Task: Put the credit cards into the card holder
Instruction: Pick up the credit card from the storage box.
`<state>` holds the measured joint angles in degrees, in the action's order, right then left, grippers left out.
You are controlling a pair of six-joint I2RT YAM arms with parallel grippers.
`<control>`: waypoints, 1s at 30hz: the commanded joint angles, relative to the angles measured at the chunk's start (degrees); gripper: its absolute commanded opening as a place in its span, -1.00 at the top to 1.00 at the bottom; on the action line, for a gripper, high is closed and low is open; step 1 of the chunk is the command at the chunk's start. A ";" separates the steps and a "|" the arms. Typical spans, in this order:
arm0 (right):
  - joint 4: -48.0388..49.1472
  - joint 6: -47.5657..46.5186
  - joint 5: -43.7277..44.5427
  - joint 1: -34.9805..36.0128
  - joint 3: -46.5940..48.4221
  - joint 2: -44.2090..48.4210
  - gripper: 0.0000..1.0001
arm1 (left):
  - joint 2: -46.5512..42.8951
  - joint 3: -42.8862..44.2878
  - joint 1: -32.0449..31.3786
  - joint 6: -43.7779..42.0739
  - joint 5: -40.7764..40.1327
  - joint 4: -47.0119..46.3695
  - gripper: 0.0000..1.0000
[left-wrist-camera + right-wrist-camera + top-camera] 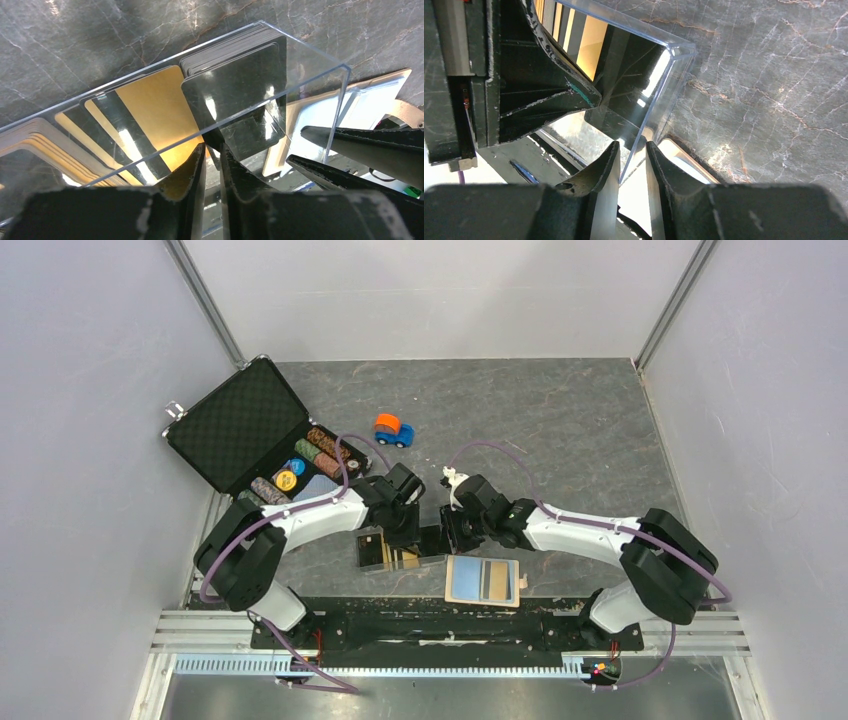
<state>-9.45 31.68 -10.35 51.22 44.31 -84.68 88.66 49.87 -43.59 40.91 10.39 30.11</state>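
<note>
1. Left claw (pixel 212 148): jaws a narrow slit apart, tips at the near wall of the clear box (pixel 320 85). Cannot tell whether it grips.
2. Right claw (pixel 632 146): jaws part open around the box's end wall, tips facing the left claw's.
3. Cards (pixel 150 107): gold and black ones lean inside the box, just beyond the left claw's tips.
4. Card holder (pixel 514 582): lies open, just beside and nearer the bases than the right claw.

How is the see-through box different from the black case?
The see-through box is small and clear; the black case is bigger and dark. The box holds flat cards; the case holds round chips. The box sits near the front; the case sits far left, lid open. Both rest on the table.
</note>
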 commanded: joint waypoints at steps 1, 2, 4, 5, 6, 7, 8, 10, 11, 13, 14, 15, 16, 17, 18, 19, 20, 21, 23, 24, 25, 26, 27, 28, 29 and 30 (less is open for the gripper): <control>1.74 0.87 -1.72 0.45 -0.62 1.78 0.49 | -0.62 0.83 -0.53 -0.02 -2.16 0.68 0.69; 1.95 1.12 -1.95 0.49 -0.71 1.78 0.50 | -0.68 0.66 -0.53 -0.07 -2.10 0.26 0.74; 2.08 1.43 -2.19 0.61 -0.87 2.14 0.52 | -0.46 0.70 -0.53 -0.56 -1.11 -1.05 0.82; 2.10 1.60 -2.22 0.62 -1.02 2.39 0.54 | -0.09 0.99 -0.53 -0.81 -0.88 -1.20 0.88; 2.24 1.65 -2.10 0.63 -1.05 2.71 0.55 | 0.46 1.34 -0.53 -1.13 -0.85 -1.36 0.92; 2.16 1.70 -1.93 0.63 -0.94 2.85 0.56 | 0.78 1.52 -0.53 -1.36 -0.69 -1.53 0.96; 1.89 1.71 -1.91 0.64 -0.70 2.78 0.57 | 0.98 1.70 -0.53 -1.50 -0.34 -1.75 0.96; 1.81 1.96 -2.11 0.63 -0.73 2.81 0.59 | 0.66 1.98 -0.77 -1.37 -0.18 -1.88 0.96; 1.76 2.29 -2.11 0.63 -0.93 3.14 0.61 | 0.10 2.12 -0.94 -1.35 -0.36 -1.72 0.95; 1.81 2.83 -1.67 0.63 -1.74 4.24 0.63 | -1.22 2.47 -1.28 -0.97 -1.41 -0.95 0.96; 1.80 3.03 -1.22 0.63 -2.14 4.99 0.63 | -1.85 2.66 -1.38 -1.00 -1.91 -0.33 0.96; 1.79 3.18 -0.86 0.63 -2.36 5.54 0.63 | -2.25 2.85 -1.42 -1.00 -2.32 0.19 0.96; 1.67 3.28 -0.61 0.62 -2.55 5.92 0.64 | -2.51 3.07 -1.47 -1.02 -2.46 0.82 0.96; 1.70 3.42 -0.55 0.63 -2.65 6.23 0.64 | -2.56 3.20 -1.50 -1.25 -2.59 1.22 0.95; 1.80 3.58 -0.64 0.63 -2.81 6.48 0.64 | -2.59 3.22 -1.49 -1.42 -2.59 1.55 0.96; 2.04 3.77 -0.88 0.59 -3.08 6.63 0.64 | -2.69 3.14 -1.58 -1.46 -2.66 1.62 0.96; 2.15 3.82 -0.88 0.63 -3.22 6.76 0.64 | -2.77 2.98 -1.65 -1.42 -2.64 1.63 0.96; 2.16 3.74 -0.84 0.63 -3.27 6.87 0.64 | -2.73 2.91 -1.75 -1.32 -2.59 1.55 0.96; 2.28 3.74 -0.87 0.63 -3.52 7.06 0.64 | -2.73 2.91 -2.09 -1.03 -2.48 1.32 0.96; 2.53 3.82 -0.94 0.63 -3.66 7.00 0.63 | -2.70 2.95 -2.32 -0.91 -2.32 1.19 0.96; 2.94 3.83 -1.28 0.64 -3.71 6.96 0.62 | -2.62 3.02 -2.45 -0.90 -2.35 1.26 0.92; 3.35 3.82 -1.42 0.59 -3.71 6.83 0.61 | -2.69 2.88 -2.55 -0.64 -2.67 1.27 0.80; 3.55 3.91 -1.64 0.63 -3.59 6.69 0.60 | -2.71 2.66 -2.62 -0.21 -2.93 1.27 0.55; 3.58 3.75 -1.89 0.63 -3.35 6.49 0.59 | -2.65 2.40 -2.64 0.12 -3.13 1.23 0.32; 3.56 3.66 -2.08 0.64 -3.07 6.27 0.59 | -2.51 2.22 -2.64 0.42 -3.10 0.99 0.18; 3.61 3.56 -2.12 0.64 -3.01 6.15 0.58 | -2.40 1.88 -2.64 0.68 -2.78 0.45 0.06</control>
<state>-9.58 34.81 -10.02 51.27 40.47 -80.07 87.24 50.96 -46.04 41.06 9.21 31.33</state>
